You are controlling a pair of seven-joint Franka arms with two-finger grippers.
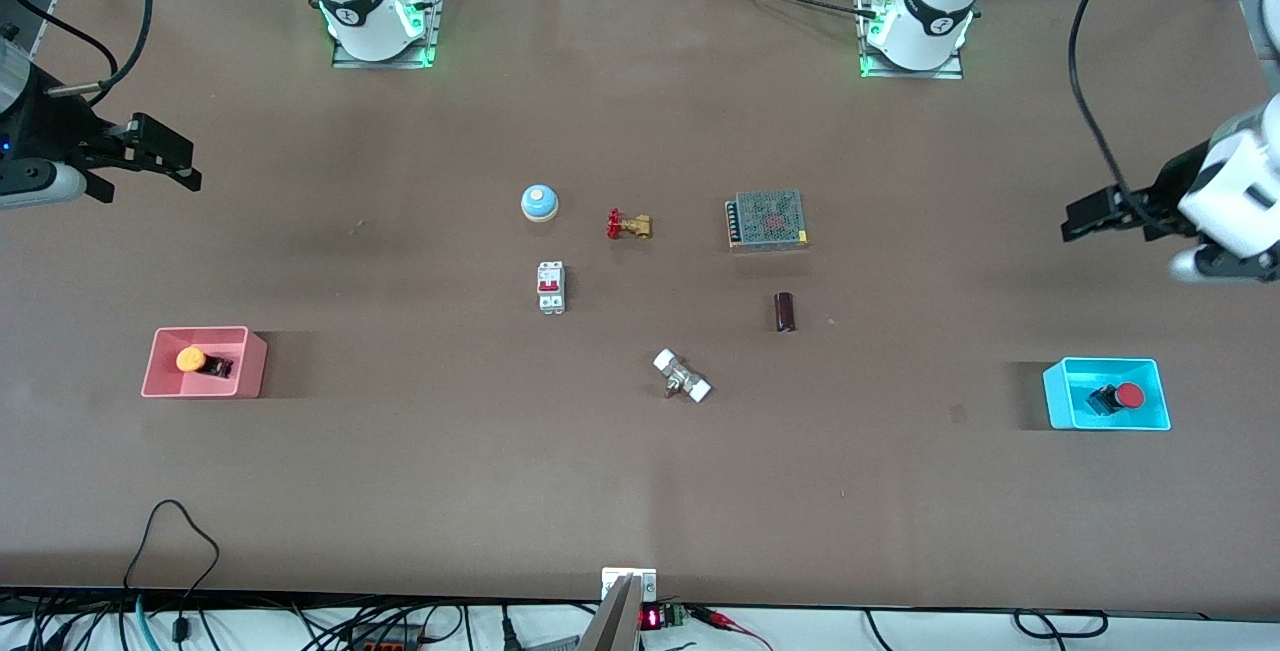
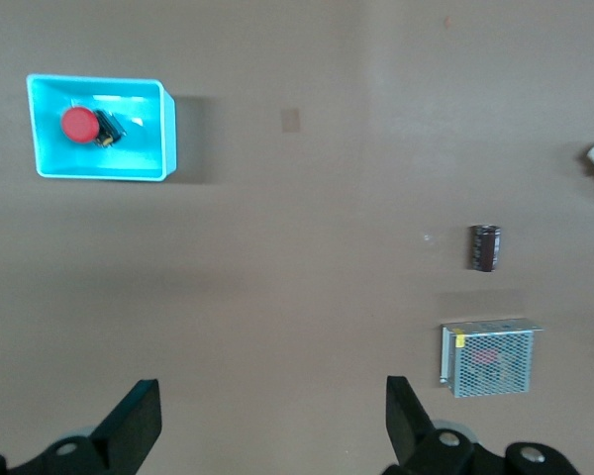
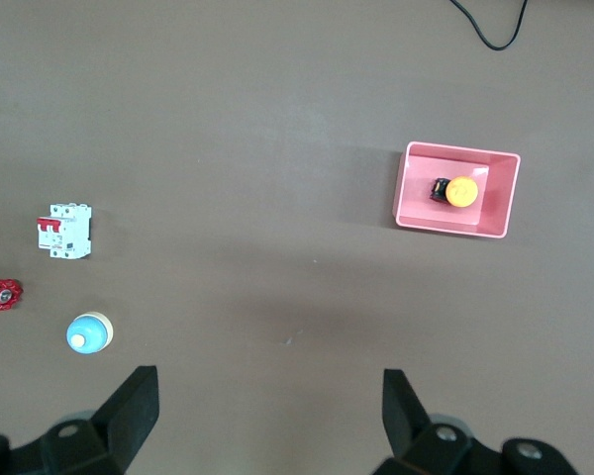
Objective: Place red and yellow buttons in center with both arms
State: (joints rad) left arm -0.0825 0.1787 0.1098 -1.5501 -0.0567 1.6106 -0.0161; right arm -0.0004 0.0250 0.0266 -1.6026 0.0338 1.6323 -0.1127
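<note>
Pink plastic walls hold the first of the task's things: the yellow button (image 1: 191, 360) lies on its side in the pink bin (image 1: 160, 363) toward the right arm's end of the table, its black body pointing toward the middle. Nothing has been lifted yet, so by my reading the task is at its very start, with both pick-ups and both placements left to do.

Over bare table near that same end hangs the right gripper (image 1: 165, 155), its fingers spread wide and empty (the right wrist view shows the two black pads far apart), held up in the air and not over the bin.

The center (image 1: 640, 331) is bare brown tabletop ringed by other things: a blue bell (image 1: 539, 202), a brass valve (image 1: 629, 225), a white circuit breaker (image 1: 551, 287), a white-capped fitting (image 1: 682, 377), a dark cylinder (image 1: 785, 312) and a meshed power supply (image 1: 768, 220).

Toward the left arm's end, the red button (image 1: 1119, 397) lies tipped over in the cyan bin (image 1: 1055, 393). The left gripper (image 1: 1095, 215) hovers over open table beside that end, fingers likewise wide and holding nothing; the bin is nearer to the front camera than the table under it.
</note>
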